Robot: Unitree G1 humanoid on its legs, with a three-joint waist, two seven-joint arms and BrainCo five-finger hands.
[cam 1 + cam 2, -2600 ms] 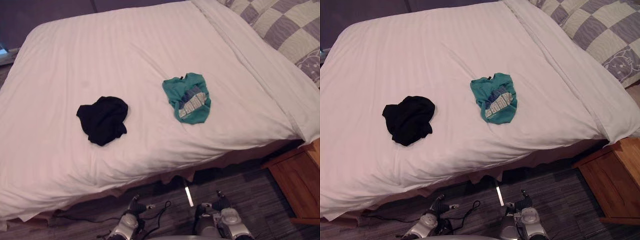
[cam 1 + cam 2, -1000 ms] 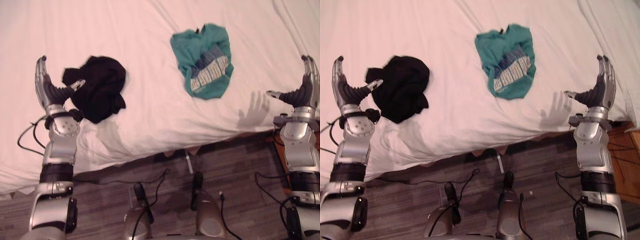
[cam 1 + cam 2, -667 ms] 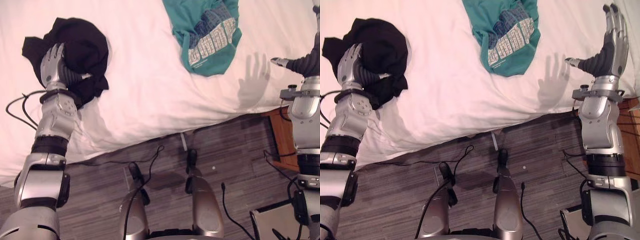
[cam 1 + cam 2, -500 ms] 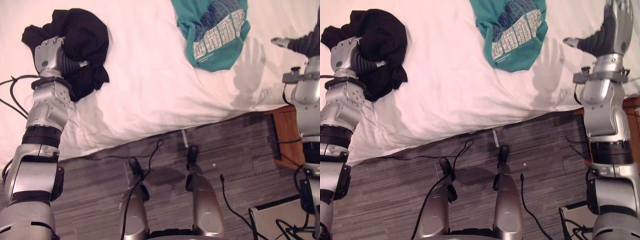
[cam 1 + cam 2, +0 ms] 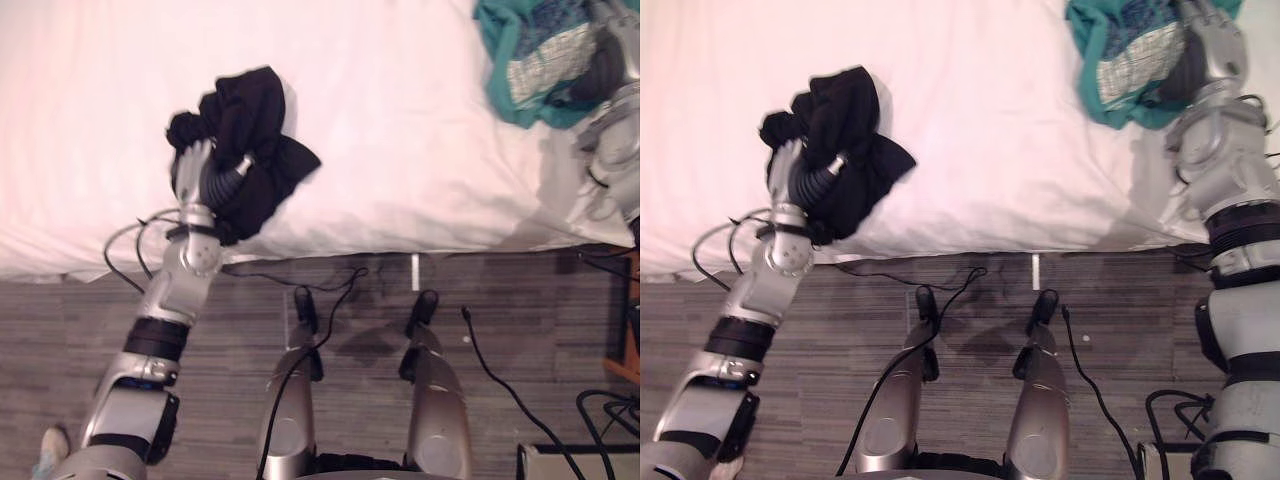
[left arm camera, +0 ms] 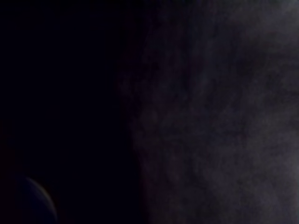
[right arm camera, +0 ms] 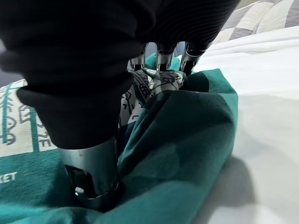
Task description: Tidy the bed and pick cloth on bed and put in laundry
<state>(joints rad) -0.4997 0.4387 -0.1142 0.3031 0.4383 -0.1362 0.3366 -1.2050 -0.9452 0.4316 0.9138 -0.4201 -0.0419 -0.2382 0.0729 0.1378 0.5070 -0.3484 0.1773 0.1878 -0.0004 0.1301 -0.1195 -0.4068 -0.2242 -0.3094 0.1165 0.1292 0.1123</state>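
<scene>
Two garments on a bed, each gripped by one hand

White-sheeted bed (image 5: 400,150) – near its front edge lies a crumpled black cloth (image 5: 255,115), long axis running from that edge up the bed; a bunched teal cloth with a pale printed panel (image 5: 1092,60) sits well to the right, print upward. Left hand (image 5: 195,175) clutches the black cloth; right hand (image 5: 1212,40) – fingers (image 7: 160,58) curled into the teal cloth.

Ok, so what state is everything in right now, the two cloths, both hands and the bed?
left hand: fingers closed on the black cloth.
right hand: fingers and thumb curled into the teal shirt.
black cloth: bunched up near the front edge of the bed.
teal shirt: crumpled on the bed.
bed: white sheet, fairly smooth.
</scene>
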